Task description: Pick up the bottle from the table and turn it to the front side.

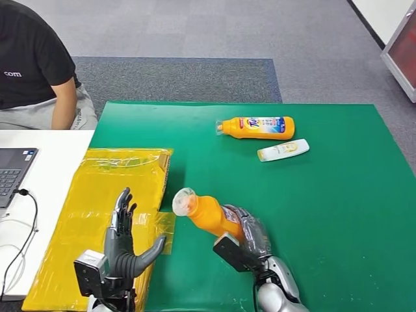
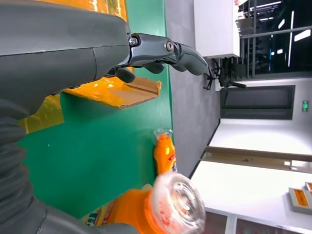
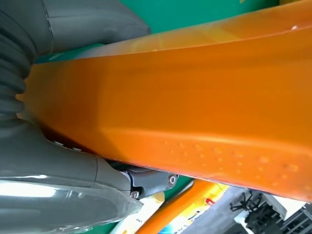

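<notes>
1. Closest to you, low in the head view: your right hand (image 1: 244,235) has its fingers wrapped around the orange bottle (image 1: 210,216), gripping it near the base, lower centre of the frame. The bottle sits tilted, clear cap (image 1: 184,201) pointing up-left.
2. Your left hand (image 1: 123,242) is at bottom left over the yellow-taped cardboard (image 1: 93,195), fingers spread wide, holding nothing.
3. For the turn itself, I'd roll the wrist slowly and keep the grip snug. That plastic looks smooth and glossy, so it could slip round in the fingers. The free left hand is right there if you need to steady the cap end.
4. Looks-wise: bright orange body, clear domed cap. The left wrist view shows a bit of printed label low on the body, so I can't tell yet which side is facing front.
5. Farther back, upper centre on the green mat (image 1: 343,214): a second orange bottle (image 1: 256,127) lying flat, with a white bottle (image 1: 283,150) just beside it.
6. Upper left: a seated person (image 1: 34,65), laptop (image 1: 15,172) at the left edge.
</notes>
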{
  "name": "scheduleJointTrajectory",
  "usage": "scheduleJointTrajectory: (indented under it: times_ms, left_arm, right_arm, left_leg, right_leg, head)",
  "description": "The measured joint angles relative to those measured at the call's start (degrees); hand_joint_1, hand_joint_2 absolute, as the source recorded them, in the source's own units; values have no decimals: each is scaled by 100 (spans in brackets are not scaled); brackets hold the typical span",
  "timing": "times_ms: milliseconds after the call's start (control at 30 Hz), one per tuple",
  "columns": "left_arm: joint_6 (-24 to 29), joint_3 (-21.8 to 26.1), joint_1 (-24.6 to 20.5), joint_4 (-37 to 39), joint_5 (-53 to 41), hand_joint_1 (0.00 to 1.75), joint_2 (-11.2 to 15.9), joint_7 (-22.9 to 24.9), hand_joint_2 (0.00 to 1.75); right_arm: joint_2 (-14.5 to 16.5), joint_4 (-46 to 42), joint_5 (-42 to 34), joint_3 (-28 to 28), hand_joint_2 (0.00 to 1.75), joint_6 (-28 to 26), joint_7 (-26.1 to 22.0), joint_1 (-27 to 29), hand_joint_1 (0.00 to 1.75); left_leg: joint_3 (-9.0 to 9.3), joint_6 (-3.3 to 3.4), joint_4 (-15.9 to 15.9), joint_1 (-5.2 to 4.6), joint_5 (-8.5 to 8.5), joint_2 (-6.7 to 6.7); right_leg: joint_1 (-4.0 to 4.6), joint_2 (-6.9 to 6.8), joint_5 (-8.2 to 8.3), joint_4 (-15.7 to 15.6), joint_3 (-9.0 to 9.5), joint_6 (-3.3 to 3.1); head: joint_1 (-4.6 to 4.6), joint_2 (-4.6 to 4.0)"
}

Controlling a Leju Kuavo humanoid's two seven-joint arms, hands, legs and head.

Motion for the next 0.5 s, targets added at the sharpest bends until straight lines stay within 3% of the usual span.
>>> scheduleJointTrajectory:
  times_ms: [200,500]
  left_arm:
    - [120,-37,-47,77,73,0,15,129,175]
    - [-177,-161,-176,220,0,0,52,483,175]
  right_arm:
    - [-1,-214,-242,16,175,-11,-113,103,175]
    - [-21,-653,-235,209,175,9,-359,347,175]
  left_leg:
    - [-25,-1,1,0,6,0]
    - [-93,-3,2,0,21,-2]
  right_leg:
    - [0,0,3,1,-4,1]
    - [-2,-5,7,6,-61,5]
  head:
    - [-1,0]
    - [-1,0]
